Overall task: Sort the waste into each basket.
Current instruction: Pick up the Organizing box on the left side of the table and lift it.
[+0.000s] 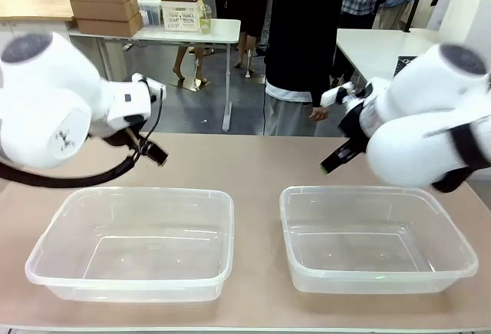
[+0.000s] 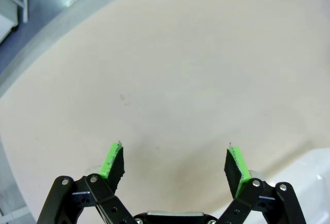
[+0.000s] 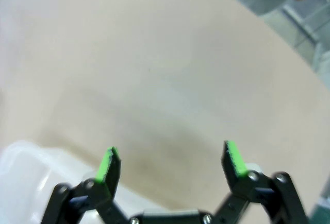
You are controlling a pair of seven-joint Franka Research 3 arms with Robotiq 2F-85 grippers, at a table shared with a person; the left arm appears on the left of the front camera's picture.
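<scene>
Two clear plastic baskets stand side by side on the beige table, the left basket [image 1: 138, 192] and the right basket [image 1: 353, 190], both with nothing in them. The waste is out of view. My left gripper [image 1: 156, 155] hangs above the table just behind the left basket. In the left wrist view it [image 2: 174, 162] is open over bare tabletop, with a basket corner [image 2: 309, 172] at the lower right. My right gripper [image 1: 334, 161] hovers behind the right basket. It [image 3: 171, 159] is open too, with a basket edge [image 3: 26, 172] at the lower left.
A person in a black top stands at the table's far side, one hand [image 1: 318, 113] hanging near my right arm. Bare tabletop [image 1: 245, 165] lies between and behind the baskets. Other tables and boxes stand farther back.
</scene>
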